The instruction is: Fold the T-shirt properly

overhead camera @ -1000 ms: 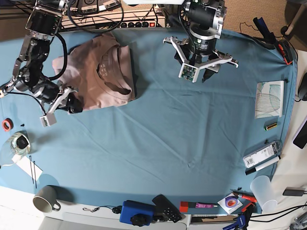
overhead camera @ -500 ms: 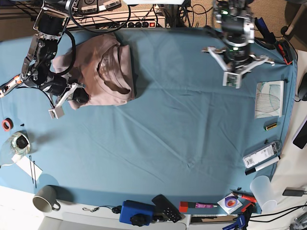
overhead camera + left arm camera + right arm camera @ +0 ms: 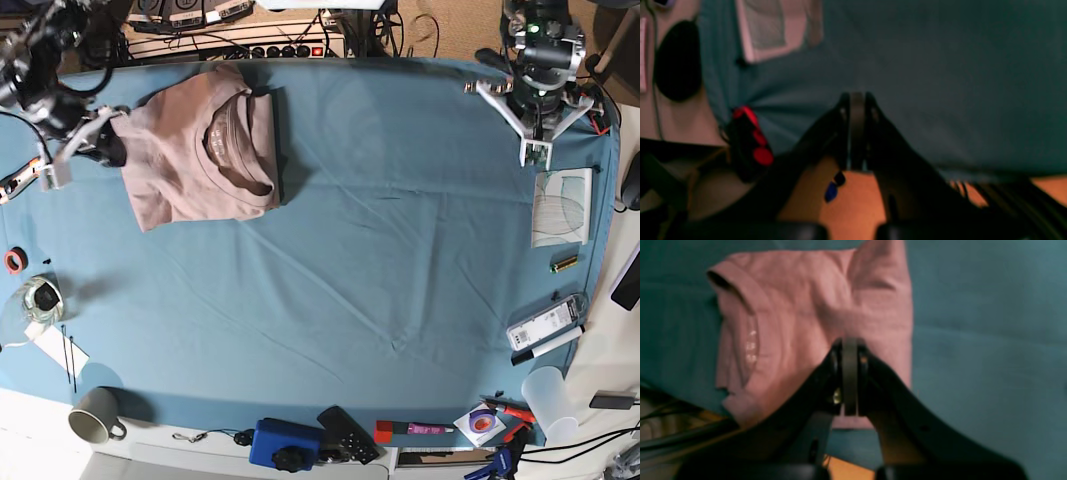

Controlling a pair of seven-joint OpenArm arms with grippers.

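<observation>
Blue-teal table cloth, one, wrinkled, covers table; near edge cluttered with small items, most too small to name. One T-shirt, folded, collar up, at cloth's far corner; neck print unreadable. Right gripper beside shirt, jaws together, empty. Left gripper at opposite far corner, jaws together. Both wrist views blurred.

A robotics lab bench.
Power strip and cables at the far edge; mug, markers, remote along the cloth-covered bench.
</observation>
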